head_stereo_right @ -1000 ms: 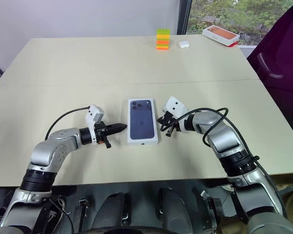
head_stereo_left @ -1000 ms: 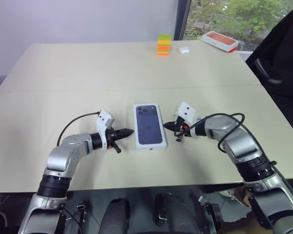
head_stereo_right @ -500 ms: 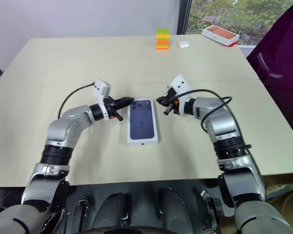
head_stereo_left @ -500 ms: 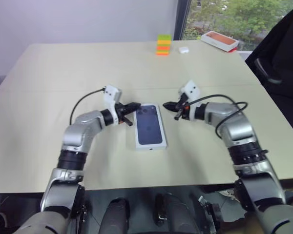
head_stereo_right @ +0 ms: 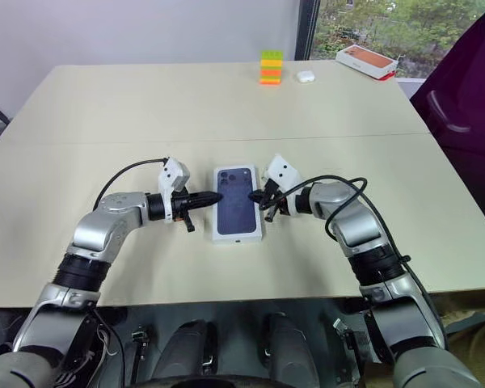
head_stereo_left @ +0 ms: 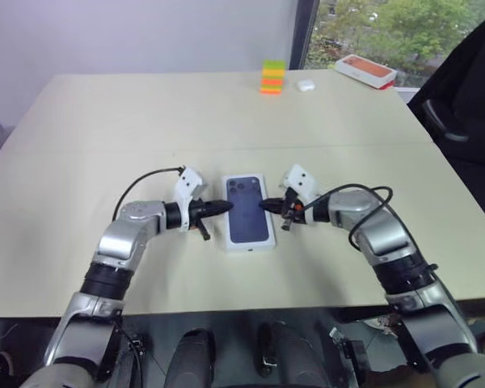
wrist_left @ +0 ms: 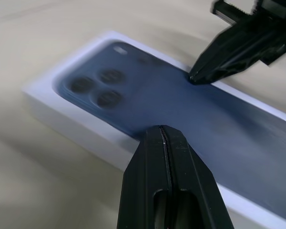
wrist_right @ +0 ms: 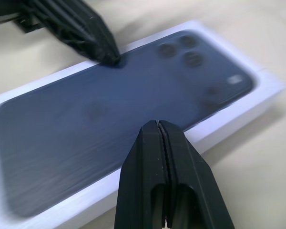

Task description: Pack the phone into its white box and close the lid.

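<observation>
One white rectangular cardboard box, its lid [head_stereo_left: 247,209] printed with a dark blue phone picture, lies closed at the middle of the one beige table [head_stereo_left: 145,113]. My two grippers, left [head_stereo_left: 223,208] and right [head_stereo_left: 267,205], both pinched together on nothing, point at its long sides from opposite directions. Far off stand one striped block stack [head_stereo_left: 271,76] and one orange-topped box [head_stereo_left: 365,69]

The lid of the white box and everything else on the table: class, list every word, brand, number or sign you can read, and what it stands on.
None can be read.
The lid: a phone picture, no legible text.
The orange-topped box: too small to read.
The coloured block stack: no lettering visible.
</observation>
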`<state>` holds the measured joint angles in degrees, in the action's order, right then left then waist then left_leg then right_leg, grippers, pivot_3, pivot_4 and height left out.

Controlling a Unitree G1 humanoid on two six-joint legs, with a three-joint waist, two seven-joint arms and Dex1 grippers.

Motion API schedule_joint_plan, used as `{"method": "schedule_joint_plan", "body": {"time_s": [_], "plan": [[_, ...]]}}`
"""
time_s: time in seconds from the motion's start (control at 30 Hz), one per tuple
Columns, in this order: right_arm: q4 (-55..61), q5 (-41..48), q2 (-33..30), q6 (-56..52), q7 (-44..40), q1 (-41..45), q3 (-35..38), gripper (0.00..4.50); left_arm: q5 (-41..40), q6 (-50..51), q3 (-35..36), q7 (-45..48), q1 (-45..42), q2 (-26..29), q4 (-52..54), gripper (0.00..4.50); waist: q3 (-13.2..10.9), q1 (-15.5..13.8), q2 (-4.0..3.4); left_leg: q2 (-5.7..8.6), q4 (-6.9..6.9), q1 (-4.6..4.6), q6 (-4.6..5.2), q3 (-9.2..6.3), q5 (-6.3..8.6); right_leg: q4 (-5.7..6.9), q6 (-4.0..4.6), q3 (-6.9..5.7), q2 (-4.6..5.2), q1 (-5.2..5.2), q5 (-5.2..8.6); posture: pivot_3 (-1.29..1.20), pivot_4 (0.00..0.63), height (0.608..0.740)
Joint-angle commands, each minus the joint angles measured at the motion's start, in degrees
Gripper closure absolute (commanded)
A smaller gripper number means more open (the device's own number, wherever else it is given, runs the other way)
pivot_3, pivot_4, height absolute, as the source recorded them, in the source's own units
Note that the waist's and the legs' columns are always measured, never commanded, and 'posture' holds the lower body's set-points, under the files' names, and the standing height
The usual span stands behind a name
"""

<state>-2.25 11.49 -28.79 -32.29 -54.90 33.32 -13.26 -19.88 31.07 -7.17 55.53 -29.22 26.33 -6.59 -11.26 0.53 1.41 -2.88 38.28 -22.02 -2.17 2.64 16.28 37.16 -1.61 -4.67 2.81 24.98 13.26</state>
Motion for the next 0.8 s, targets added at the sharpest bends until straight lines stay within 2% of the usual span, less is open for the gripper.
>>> {"method": "schedule_joint_plan", "body": {"time_s": [0.03,0.33,0.43,0.6,0.77,0.8], "plan": [[4.7,2.0,-2.5,-1.8,-3.1,-1.7,0.2,4.48,-2.0,2.4,-1.4,4.2,3.1,2.3,4.4,4.5,0.0,0.1,0.0,0.0,0.0,0.02,0.0,0.01,0.0,-0.01,0.0,0.01,0.0,-0.01,0.0,0.0,0.15,0.74],[13.6,7.1,-6.2,-6.1,-7.7,-7.1,0.5,4.48,-2.3,0.4,-1.7,6.4,7.3,4.1,8.2,4.5,0.0,0.0,0.0,-0.01,0.0,0.06,0.0,-0.01,0.0,-0.01,0.0,0.02,-0.02,-0.04,0.01,0.0,0.15,0.74],[14.3,7.1,-6.5,-4.0,-7.4,-7.9,1.2,4.48,-2.2,-0.4,-0.7,5.4,7.0,3.7,7.6,4.5,0.0,0.0,0.0,0.0,0.01,0.05,0.0,0.0,0.0,-0.03,0.0,0.03,-0.01,-0.04,0.01,0.0,0.15,0.74],[9.1,8.5,-4.7,-3.1,-3.1,-4.8,6.8,4.48,-6.3,2.1,7.4,1.0,3.9,3.1,5.1,4.5,0.0,0.1,0.03,0.0,0.04,0.04,-0.01,-0.01,-0.01,-0.02,-0.17,0.03,-0.04,-0.04,0.1,0.0,0.15,0.74],[4.4,11.4,-4.2,1.5,-2.5,-2.3,14.0,4.48,-7.9,2.5,13.6,1.6,2.4,8.3,1.4,4.5,0.0,0.2,0.01,-0.04,0.0,0.02,-0.01,-0.04,-0.01,-0.02,-0.15,0.03,-0.12,0.02,0.1,0.0,0.15,0.74],[3.7,11.8,-4.7,2.0,-3.1,-2.1,14.6,4.24,-8.3,2.5,14.4,1.9,2.1,9.0,0.5,4.5,0.0,0.1,0.01,-0.04,-0.02,0.02,-0.01,-0.03,-0.01,-0.03,-0.14,0.04,-0.12,0.03,0.09,0.0,0.15,0.74]]}}
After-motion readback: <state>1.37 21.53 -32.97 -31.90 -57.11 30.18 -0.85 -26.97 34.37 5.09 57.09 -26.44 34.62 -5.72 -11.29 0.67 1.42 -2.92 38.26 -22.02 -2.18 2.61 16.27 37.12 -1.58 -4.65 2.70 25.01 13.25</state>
